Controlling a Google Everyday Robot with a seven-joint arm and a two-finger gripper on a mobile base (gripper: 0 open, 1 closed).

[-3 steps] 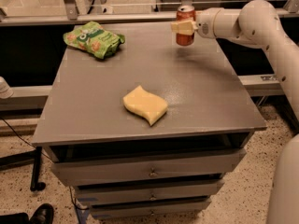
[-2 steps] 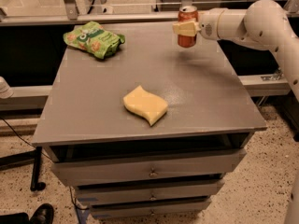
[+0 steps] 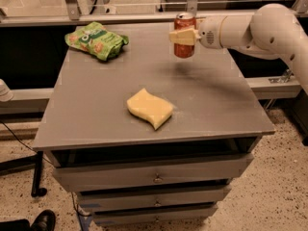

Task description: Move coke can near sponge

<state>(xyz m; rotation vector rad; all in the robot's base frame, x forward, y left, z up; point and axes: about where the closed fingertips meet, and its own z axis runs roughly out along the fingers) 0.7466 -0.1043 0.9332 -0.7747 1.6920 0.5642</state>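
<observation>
**One coke can clasped in the end effector, sponge lying toward the front edge**

The coke can is upright, its long axis vertical, over the far part of the bench close to the back edge. The end effector is clamped across the can's middle, one pale finger crossing the red label. The white arm reaches in level from the side opposite the green snack bag. A soft shadow on the bench under the can suggests it is raised off the surface, though the gap itself is hard to make out.

The sponge lies flat near the middle of the bench, well apart from the can. From the end effector it lies toward the front edge and a little toward the snack bag's side. Its long axis runs roughly across the bench with a slight slant, so one long wavy side faces back toward the can.

The coming move looks like a carry forward and slightly sideways. The can would then come down onto bare bench just beside that facing side. Landing partly on the sponge would likely tip it. The snack bag sits at the far corner, clear of that line. Closed drawers sit under the bench top.
</observation>
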